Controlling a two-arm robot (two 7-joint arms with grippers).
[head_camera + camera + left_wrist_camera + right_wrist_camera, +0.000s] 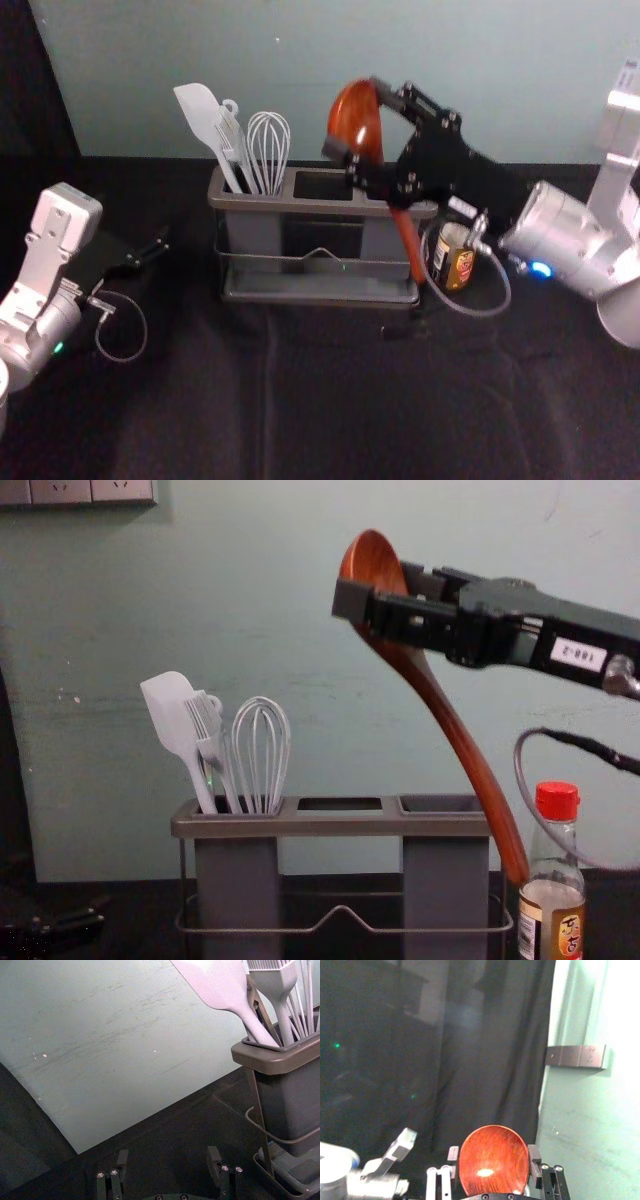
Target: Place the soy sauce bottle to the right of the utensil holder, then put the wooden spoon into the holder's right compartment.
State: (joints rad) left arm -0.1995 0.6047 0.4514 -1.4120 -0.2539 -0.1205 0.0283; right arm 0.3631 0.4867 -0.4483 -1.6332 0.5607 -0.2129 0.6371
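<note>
Spoon (450,720) and right pincer (357,122) meet up high, its fingers pinching the wooden bowl from both sides, the handle slanting down toward the soy sauce bottle (552,910). Below the pincer, that bottle stands just right of the utensil holder (330,826), whose spatula (172,715) and whisk (262,755) sit lower and to the pincer's left. Farther left, the left pincer (158,243) waits low, fingers spread with nothing between.

On the soy sauce bottle (548,880), toward the table's (330,400) far edge, we read 东古. On the right arm's (562,228) white sticker (578,654), we make out 88, the rest unclear.
</note>
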